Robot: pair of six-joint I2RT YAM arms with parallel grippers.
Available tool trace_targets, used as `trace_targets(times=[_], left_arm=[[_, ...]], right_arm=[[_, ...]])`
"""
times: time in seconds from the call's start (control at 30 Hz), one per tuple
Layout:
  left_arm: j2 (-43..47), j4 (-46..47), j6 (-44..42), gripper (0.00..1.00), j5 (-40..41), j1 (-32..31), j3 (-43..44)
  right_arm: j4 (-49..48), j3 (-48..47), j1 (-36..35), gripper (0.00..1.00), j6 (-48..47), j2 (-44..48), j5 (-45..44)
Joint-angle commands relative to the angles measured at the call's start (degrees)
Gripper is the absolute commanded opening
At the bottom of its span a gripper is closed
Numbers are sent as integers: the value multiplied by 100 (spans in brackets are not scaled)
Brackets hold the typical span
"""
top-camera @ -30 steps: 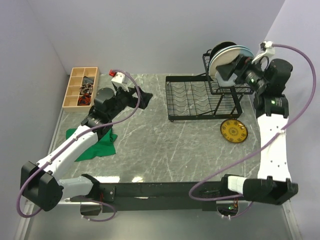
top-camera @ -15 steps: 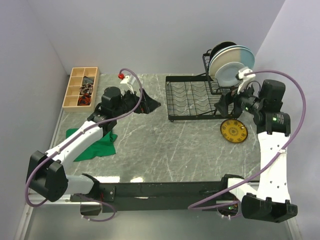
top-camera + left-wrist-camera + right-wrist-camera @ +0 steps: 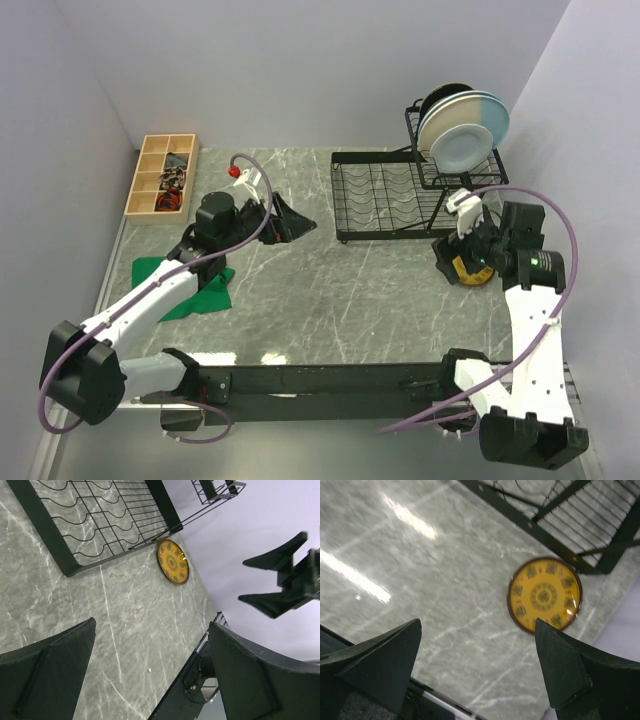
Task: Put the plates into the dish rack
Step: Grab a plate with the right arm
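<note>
Quick update: the right gripper (image 3: 476, 622) is hanging well above the yellow plate (image 3: 544, 594), jaws spread as wide as they go and holding nothing. The plate is lying flat on the table (image 3: 330, 290), just off the near right corner of the dish rack (image 3: 390, 195), close to it but not touching as far as I can tell.

The bit that matters for the pickup is that the plate isn't sitting centred in the gap. In the wrist view it's lying ahead of the fingertips and off toward one finger, and from above the gripper is covering the far part of the plate. It's round and flat on the marble, so there's no long axis to line up with. I'm guessing the fingers will need to get at the rim somehow.

The right arm is clearly the one for this. The left gripper (image 3: 290, 220) is also wide open and empty, hovering well apart, left of the rack and pointing toward it. The other plates (image 3: 462, 125) are standing upright in the rack's raised upper basket, and the lower slotted tray is sitting bare.

Compared with a second ago, the right gripper was up at that upper basket by the stack and has come down and nearer to the yellow plate. The left arm has come down a little and toward the near edge of the table. The yellow plate hasn't budged.
</note>
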State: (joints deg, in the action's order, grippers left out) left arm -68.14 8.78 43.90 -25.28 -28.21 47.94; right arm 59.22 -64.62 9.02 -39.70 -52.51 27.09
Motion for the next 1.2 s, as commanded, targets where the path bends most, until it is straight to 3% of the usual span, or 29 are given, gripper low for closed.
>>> trace_targets(times=[0.0, 0.27, 0.6, 0.83, 1.07, 1.17], left_arm=[[336, 248, 277, 99, 110, 26, -136], [512, 572, 716, 99, 102, 26, -645], [152, 511, 830, 99, -100, 17, -558], [-76, 511, 1208, 99, -162, 26, -567], [-59, 529, 1332, 99, -100, 17, -655], [-112, 423, 1288, 99, -91, 26, -576]], right_arm=[[-7, 335, 30, 100, -398, 250, -625], [-498, 977, 30, 100, -687, 171, -1890], [-1623, 2592, -242, 98, -1707, 92, -2602], [-2739, 2999, -550, 90, -1716, -804, -2867], [-3742, 3350, -875, 89, -1839, -1322, -3174], [-3935, 3298, -875, 83, -1866, -1726, -3280]])
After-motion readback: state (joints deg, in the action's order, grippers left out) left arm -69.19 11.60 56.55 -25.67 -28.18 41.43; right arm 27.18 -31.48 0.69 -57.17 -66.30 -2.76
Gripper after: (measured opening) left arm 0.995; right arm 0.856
